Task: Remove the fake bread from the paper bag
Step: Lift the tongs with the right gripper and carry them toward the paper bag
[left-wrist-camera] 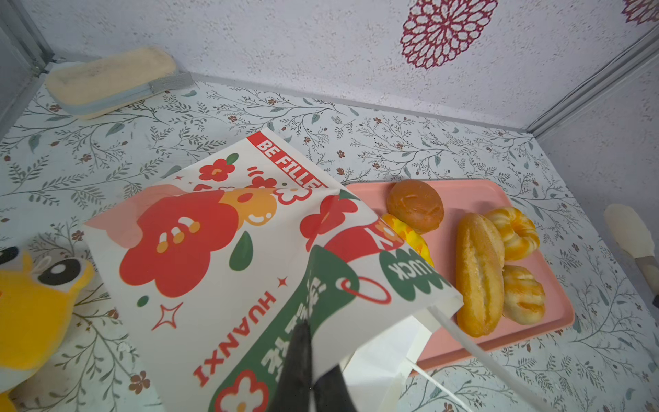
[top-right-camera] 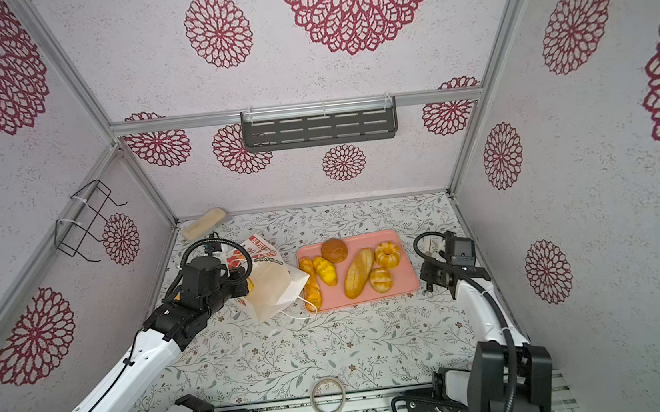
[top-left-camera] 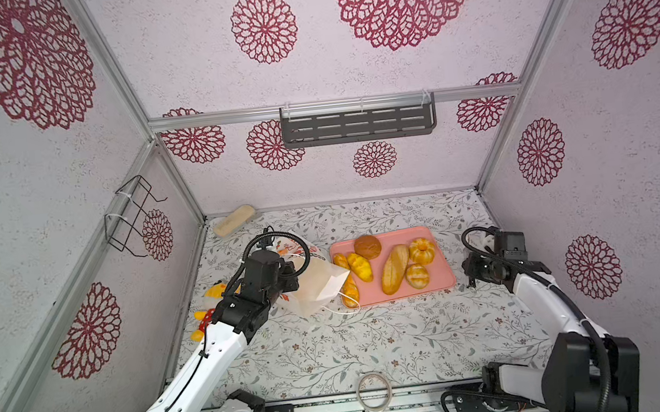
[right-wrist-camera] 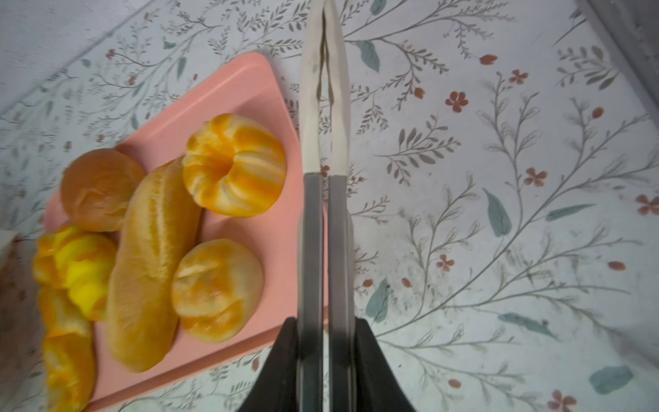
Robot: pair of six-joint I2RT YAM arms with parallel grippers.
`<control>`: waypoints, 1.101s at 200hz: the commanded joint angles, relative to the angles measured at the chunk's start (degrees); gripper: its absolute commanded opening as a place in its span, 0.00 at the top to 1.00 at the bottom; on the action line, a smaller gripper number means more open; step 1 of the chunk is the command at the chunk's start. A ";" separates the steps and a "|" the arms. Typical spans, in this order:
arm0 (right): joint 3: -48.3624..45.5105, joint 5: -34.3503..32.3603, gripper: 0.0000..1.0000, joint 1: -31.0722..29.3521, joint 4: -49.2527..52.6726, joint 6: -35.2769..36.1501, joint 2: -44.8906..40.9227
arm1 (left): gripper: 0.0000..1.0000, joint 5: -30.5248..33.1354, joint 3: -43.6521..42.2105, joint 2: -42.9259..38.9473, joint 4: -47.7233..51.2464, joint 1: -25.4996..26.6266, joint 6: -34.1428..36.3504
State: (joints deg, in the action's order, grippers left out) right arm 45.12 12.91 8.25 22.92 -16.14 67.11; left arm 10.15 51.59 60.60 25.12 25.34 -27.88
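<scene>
The paper bag [top-left-camera: 320, 284] [top-right-camera: 272, 290] lies tilted on its side, lifted at one edge, its mouth toward the pink tray [top-left-camera: 441, 279]. My left gripper [left-wrist-camera: 312, 356] is shut on the bag's printed wall [left-wrist-camera: 214, 267]. Several pieces of fake bread lie on the tray: a brown round bun [top-left-camera: 367, 246], a long loaf [top-left-camera: 394, 269] [right-wrist-camera: 149, 264], a ring bun [top-left-camera: 422, 251] [right-wrist-camera: 233, 166], a pale round bun [top-left-camera: 417, 276] and a yellow braided roll [top-left-camera: 359, 266]. Another braided piece [top-left-camera: 350, 290] lies at the bag's mouth, partly covered. My right gripper [top-left-camera: 471, 278] [right-wrist-camera: 324, 21] hangs right of the tray, part open and empty.
A yellow plush toy [top-left-camera: 212, 294] [left-wrist-camera: 32, 314] lies left of the bag under my left arm. A pale beige block [top-left-camera: 233, 220] rests in the back left corner. A tape ring [top-left-camera: 374, 390] sits at the front edge. A wire rack [top-left-camera: 133, 215] and a dark shelf [top-left-camera: 357, 122] hang on the walls.
</scene>
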 commanded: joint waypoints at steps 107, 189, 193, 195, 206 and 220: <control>9.98 16.80 0.56 -12.54 22.89 -10.88 -14.36 | 1.00 -1.76 -1.06 -2.00 -2.01 -0.24 3.97; 16.21 19.52 0.50 -18.66 24.39 -13.27 -14.48 | 1.00 -1.19 -0.66 -1.57 -2.20 -0.27 6.49; 16.45 19.68 0.51 -19.61 24.08 -13.38 -14.28 | 1.00 -1.06 -0.78 -1.69 -2.46 -0.25 6.60; 16.55 19.81 0.51 -19.92 23.84 -13.39 -14.18 | 1.00 -0.94 -0.90 -1.68 -2.63 -0.28 6.72; 16.87 20.01 0.54 -22.69 23.21 -13.36 -13.57 | 1.00 -0.68 -1.83 -1.95 -4.03 -0.25 7.09; 17.34 19.46 0.57 -26.18 23.57 -12.99 -12.59 | 1.00 -0.83 -3.32 -2.48 -6.54 -0.29 7.40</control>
State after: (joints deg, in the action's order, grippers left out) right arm 60.05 30.50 -13.34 47.83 -28.69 53.63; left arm 9.67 50.52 59.40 22.87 25.32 -21.96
